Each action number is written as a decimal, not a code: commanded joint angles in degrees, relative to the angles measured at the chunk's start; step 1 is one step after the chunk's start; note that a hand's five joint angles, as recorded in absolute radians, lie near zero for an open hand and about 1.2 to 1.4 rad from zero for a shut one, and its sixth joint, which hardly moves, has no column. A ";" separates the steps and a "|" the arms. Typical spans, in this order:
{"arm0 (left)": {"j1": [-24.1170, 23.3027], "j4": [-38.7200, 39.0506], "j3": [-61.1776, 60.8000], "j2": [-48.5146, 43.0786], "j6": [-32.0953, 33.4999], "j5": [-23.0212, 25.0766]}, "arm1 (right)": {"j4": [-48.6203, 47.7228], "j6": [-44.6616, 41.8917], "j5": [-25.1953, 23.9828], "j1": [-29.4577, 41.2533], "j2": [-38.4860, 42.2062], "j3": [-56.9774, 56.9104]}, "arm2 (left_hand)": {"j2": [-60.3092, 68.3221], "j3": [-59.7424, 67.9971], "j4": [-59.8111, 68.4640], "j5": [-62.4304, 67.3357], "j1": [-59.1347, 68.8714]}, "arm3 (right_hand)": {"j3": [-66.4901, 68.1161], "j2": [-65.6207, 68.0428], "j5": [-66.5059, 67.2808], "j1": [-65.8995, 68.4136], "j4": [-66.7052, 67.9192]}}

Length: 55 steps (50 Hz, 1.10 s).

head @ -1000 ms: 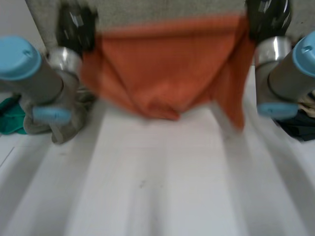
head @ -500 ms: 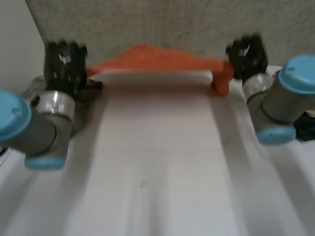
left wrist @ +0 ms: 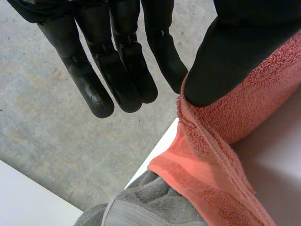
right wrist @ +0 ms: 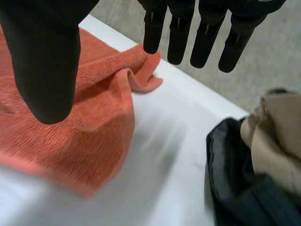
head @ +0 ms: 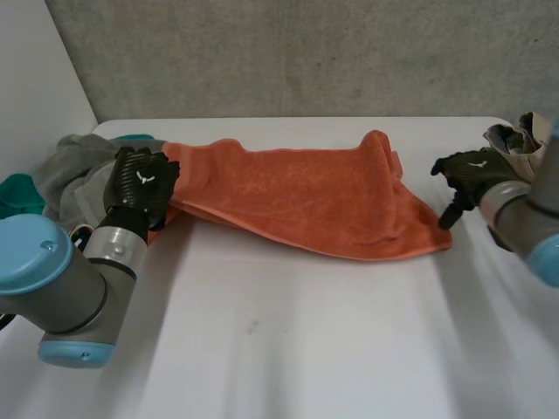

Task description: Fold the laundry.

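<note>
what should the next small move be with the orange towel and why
Probably grasp the end corners and pull it flat: the orange towel lies rumpled on the table, with the left hand and right hand open at its ends.

The white counter (head: 288,349) carries an orange towel (head: 306,196) lying across its far half, spread out loosely, with a fold along its near edge and its right end bunched into wrinkles. The towel's left end touches a grey cloth (head: 74,161) heaped at the counter's far left corner, and a teal cloth (head: 17,194) lies just beside that heap. At the far right edge, apart from the towel, a beige cloth (right wrist: 277,136) rests on a dark garment (right wrist: 244,188).
</note>
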 commanded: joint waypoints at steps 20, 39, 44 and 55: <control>-0.72 -0.18 3.43 -0.01 -0.33 -0.05 | -17.36 -12.64 -9.97 -4.53 3.44 13.51 | 11.39 11.69 11.25 14.57 13.46 | 13.75 13.59 14.33 13.57 14.01; -0.37 -3.51 3.96 0.08 -0.33 -0.14 | -20.80 -13.87 -9.45 -2.33 3.38 10.95 | 11.39 11.69 11.25 14.57 13.46 | 57.26 57.10 57.84 57.08 57.52; -0.37 -10.71 3.25 3.67 -0.06 -0.05 | -13.62 -15.36 -9.18 -2.51 -9.53 14.81 | 11.39 11.69 11.25 14.57 13.46 | 57.26 57.10 57.84 57.08 57.52; -0.11 -43.65 -2.72 15.80 4.85 0.13 | 24.18 -41.61 -3.83 -9.98 -23.00 22.37 | 11.39 11.69 11.25 14.57 13.46 | 57.26 57.10 57.84 57.08 57.52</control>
